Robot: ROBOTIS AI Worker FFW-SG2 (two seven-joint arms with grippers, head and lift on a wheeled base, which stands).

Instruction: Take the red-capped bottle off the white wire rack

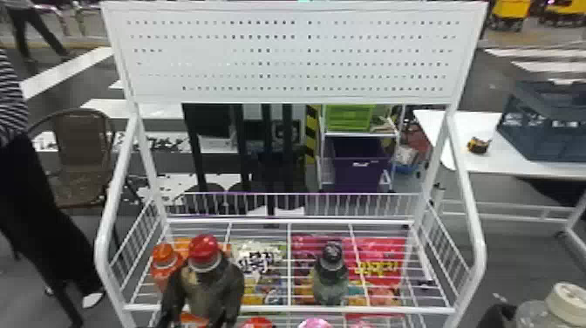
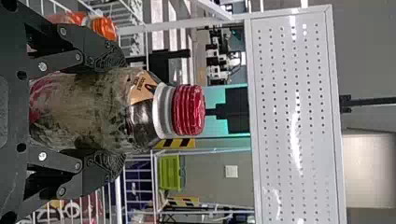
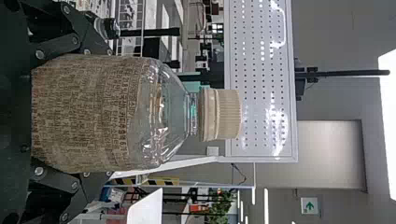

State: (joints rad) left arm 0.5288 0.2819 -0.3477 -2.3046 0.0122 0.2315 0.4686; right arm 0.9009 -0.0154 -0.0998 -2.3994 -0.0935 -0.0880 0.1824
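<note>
The red-capped bottle (image 1: 205, 281), upright at the front of the white wire rack (image 1: 287, 309) and clasped by the left gripper (image 2: 120, 109), might topple the orange-capped bottle (image 1: 164, 258) beside it if swung sideways — the right gripper (image 3: 109, 112) grasps a white-capped bottle (image 3: 140, 112).

Lighting: bright overall, floor darker around the left end effector (image 1: 204, 290). Beyond it, white perforated panel (image 1: 187, 65) shows glare streaks in left wrist view; red cap (image 1: 203, 245) just ahead, small highlight. Right end effector (image 1: 500, 315): sharp glints on clear bottle (image 3: 161, 121) held; blown-out white patch (image 3: 391, 116) far beyond.
</note>
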